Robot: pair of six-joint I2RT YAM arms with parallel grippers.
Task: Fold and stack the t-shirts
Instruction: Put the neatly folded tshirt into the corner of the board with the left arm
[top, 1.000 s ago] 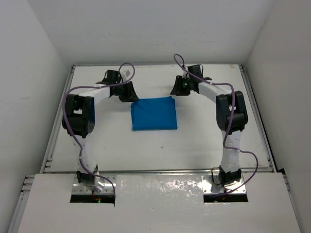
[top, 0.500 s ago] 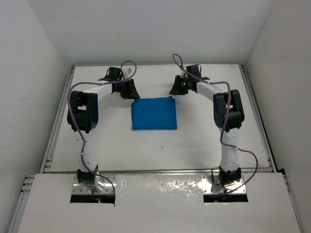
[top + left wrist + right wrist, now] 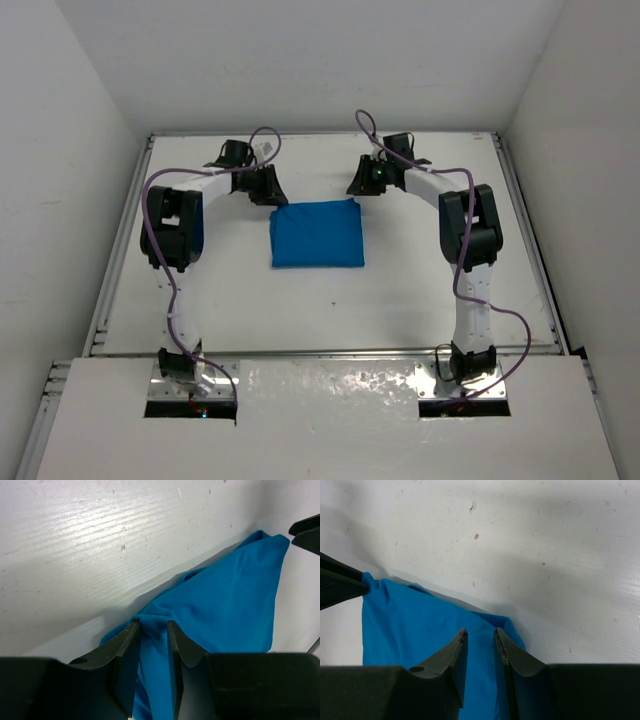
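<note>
The bright blue t-shirt [image 3: 317, 233] lies folded into a neat rectangle in the middle of the white table [image 3: 420, 280]. My left gripper [image 3: 268, 192] sits at its far left corner. In the left wrist view the jaws [image 3: 152, 625] are closing on a puckered ridge of blue t-shirt cloth [image 3: 225, 595]. My right gripper [image 3: 362, 185] is at the far right corner. Its jaws [image 3: 480, 631] stand narrow, with the t-shirt [image 3: 410, 625] between them, just inside the corner.
White walls enclose the table on the left, back and right. Purple cables loop over both arms. Each wrist view shows a black finger of the other gripper at its edge [image 3: 306, 532] [image 3: 340, 585].
Both grippers have narrowed onto the t-shirt's far corners. Both arms' elbows have shifted slightly toward the back. The t-shirt itself has not moved.
</note>
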